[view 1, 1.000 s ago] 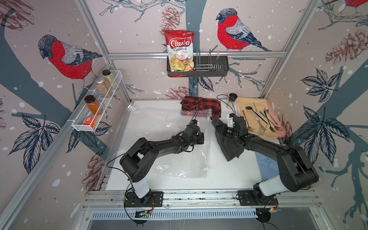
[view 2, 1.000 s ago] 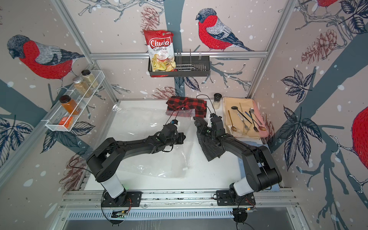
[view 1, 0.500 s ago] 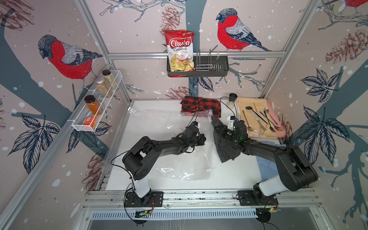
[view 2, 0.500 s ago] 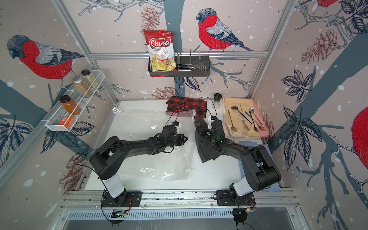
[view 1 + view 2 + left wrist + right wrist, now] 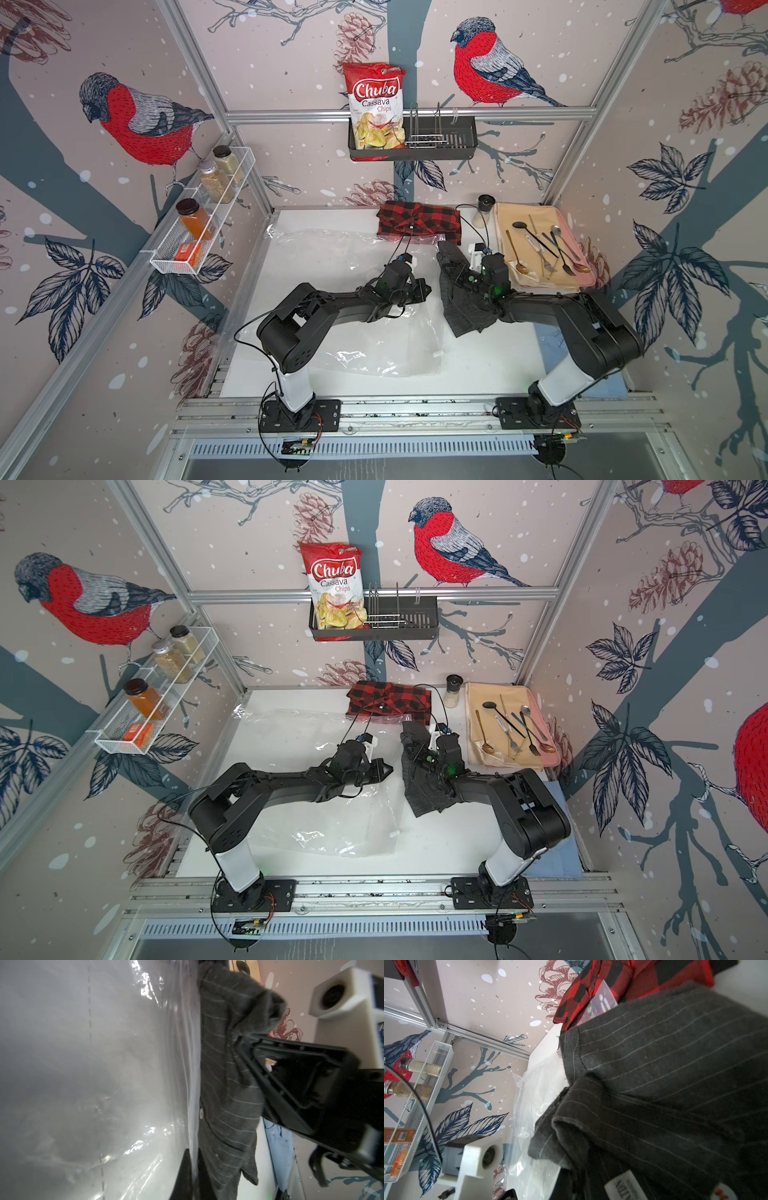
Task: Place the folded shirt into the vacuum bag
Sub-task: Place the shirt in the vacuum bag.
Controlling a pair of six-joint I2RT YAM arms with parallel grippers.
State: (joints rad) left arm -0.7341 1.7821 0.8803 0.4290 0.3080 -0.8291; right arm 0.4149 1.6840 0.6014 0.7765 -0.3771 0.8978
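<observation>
Two black arms reach over a white table point(image 5: 478, 365), boxed in by walls printed with bullfinches and pine cones on an aluminium frame. The vacuum bag point(image 5: 374, 340) lies flat across much of the table. It is clear and crinkled, with a small white slider clip point(image 5: 437, 354) on the side facing the right arm.

On the wall beyond the bag hangs a black basket point(image 5: 457, 139) holding a red packet of cassava chips point(image 5: 374, 104). On the wall to the bag's left, a white wire shelf point(image 5: 166, 262) carries spice jars point(image 5: 195, 218). Right of the bag, a beige tray point(image 5: 536, 214) holds spoons and forks point(image 5: 540, 249). A red-and-black plaid cloth point(image 5: 419, 222) lies at the bag's far edge.

The left gripper point(image 5: 424, 289) is closed on the bag's right-hand edge, and the left wrist view shows the film pinched between its fingers point(image 5: 185, 1167). The right gripper point(image 5: 245, 1043) is clamped on the shirt point(image 5: 465, 299), which is dark grey with thin pale stripes and a white button. The shirt is bunched and hangs just beside that same edge of the bag.
</observation>
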